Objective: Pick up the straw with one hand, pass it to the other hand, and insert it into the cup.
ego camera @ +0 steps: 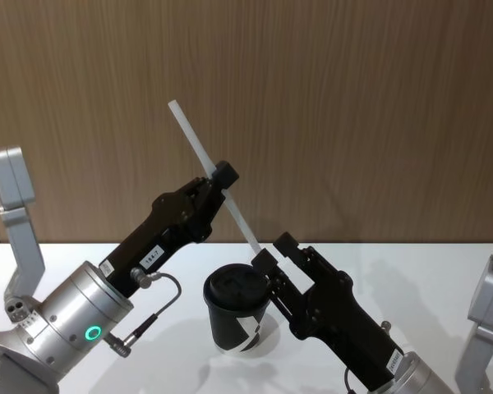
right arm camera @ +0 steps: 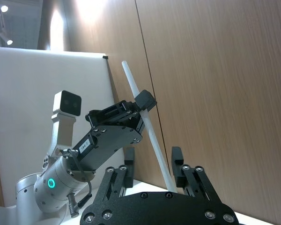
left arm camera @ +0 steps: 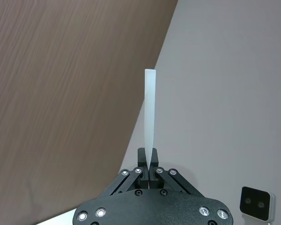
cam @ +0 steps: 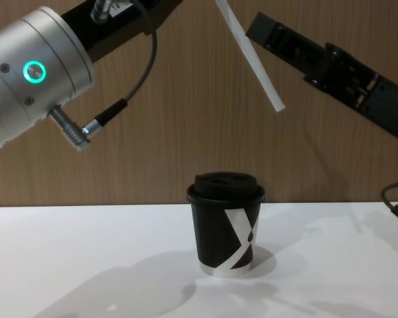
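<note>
The white straw point(ego camera: 214, 172) slants in the air above the table, and my left gripper point(ego camera: 222, 177), on the silver arm with the green ring, is shut on its middle. In the left wrist view the straw point(left arm camera: 150, 112) rises from between the closed fingers. My right gripper point(ego camera: 273, 250) is open, one finger on each side of the straw's lower end without clamping it. The right wrist view shows the straw point(right arm camera: 154, 140) running down between those spread fingers point(right arm camera: 177, 157). The black cup point(ego camera: 238, 312) with its lid stands upright on the table, just below and left of the right gripper; in the chest view the cup point(cam: 227, 222) is under the straw's tip.
A wood-panelled wall point(ego camera: 353, 107) rises behind the white table point(ego camera: 411, 271). A grey cable with a metal plug point(cam: 86, 129) hangs from the left arm. Grey camera posts stand at the far left point(ego camera: 12, 213) and far right point(ego camera: 485, 328).
</note>
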Motion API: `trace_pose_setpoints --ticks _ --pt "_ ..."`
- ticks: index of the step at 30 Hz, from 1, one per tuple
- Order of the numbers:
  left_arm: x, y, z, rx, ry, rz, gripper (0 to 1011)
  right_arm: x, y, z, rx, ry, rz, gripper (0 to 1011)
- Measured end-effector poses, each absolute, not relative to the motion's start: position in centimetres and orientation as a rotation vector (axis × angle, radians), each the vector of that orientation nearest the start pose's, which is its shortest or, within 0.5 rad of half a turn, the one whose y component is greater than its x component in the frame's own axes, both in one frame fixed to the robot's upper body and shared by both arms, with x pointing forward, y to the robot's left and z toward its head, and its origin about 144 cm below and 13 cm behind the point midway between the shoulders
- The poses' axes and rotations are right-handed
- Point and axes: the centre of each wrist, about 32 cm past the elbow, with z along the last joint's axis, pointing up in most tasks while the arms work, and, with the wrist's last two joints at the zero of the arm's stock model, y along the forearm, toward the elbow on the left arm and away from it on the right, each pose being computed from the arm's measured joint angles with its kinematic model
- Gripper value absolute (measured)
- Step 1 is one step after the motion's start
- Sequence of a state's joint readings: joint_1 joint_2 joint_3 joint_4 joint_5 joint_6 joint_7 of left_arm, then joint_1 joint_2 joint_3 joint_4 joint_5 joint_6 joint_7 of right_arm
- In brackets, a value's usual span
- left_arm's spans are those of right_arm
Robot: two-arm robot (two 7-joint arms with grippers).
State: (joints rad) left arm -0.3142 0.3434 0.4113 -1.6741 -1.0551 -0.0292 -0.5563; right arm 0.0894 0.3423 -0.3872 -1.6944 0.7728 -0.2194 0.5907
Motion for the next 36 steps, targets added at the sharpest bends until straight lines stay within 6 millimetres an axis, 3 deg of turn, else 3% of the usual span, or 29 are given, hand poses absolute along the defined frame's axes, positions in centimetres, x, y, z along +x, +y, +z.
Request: trace_pose_setpoints --ticks 8,10,18,36 --pt "50.9 20.0 125.6 -0.597 0.147 0.536 4 45.8 -19.9 118.5 0.516 0.049 -0.592 716" --pt "50.9 20.2 125.6 -0.584 0.132 0.548 3 45.8 -19.9 118.5 0.516 0.049 -0.592 815" --pt "51.1 21.1 126.1 -0.501 0.028 0.627 5 45.8 -19.9 118.5 0.516 0.049 -0.592 993" --pt "52.3 21.2 127.7 -0.292 -0.220 0.768 4 45.8 -19.9 118.5 0.516 0.049 -0.592 1001"
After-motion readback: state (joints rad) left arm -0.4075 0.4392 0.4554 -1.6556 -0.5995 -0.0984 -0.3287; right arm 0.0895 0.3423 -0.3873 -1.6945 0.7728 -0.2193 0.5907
